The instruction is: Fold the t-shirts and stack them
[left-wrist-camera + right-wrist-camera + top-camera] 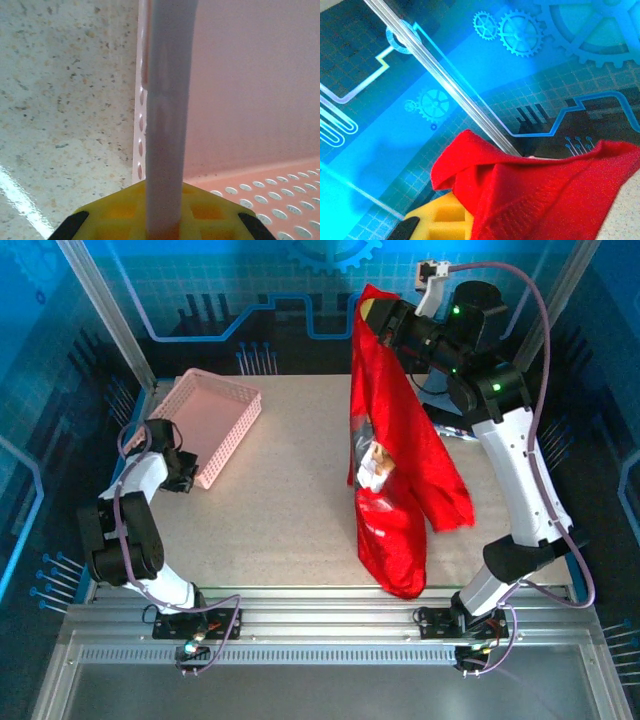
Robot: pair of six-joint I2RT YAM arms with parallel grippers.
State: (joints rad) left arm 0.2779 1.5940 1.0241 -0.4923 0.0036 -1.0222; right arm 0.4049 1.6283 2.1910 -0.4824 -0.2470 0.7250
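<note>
Red t-shirt (pixel 395 450) was hanging in the air at the back right of the table (pixel 290 510), pinched by one edge in the right gripper (pixel 372 312), which sat high up near the blue back wall. So that claw was clamped tight on the cloth. From the grip the shirt dropped in a long crumpled drape toward the near edge, and its lowest bit hung in the air, showing over the table's near edge. One flap stuck out to the right side lower down. About halfway down you could see a patch of the cartoon print (pixel 375 455), grey, white and orange, too bunched up to read. In the right wrist view the red fabric was bunched right over the yellow finger, hem stitching visible.

Over on the left, the left gripper (pixel 185 472) was closed on the near rim of the pink basket (pixel 215 410), which sat tilted at the back left of the table. Left wrist view backed that up: the basket's thin wall ran straight up between the yellow fingers, with the smooth pink floor on the right and bare speckled table on the left.
</note>
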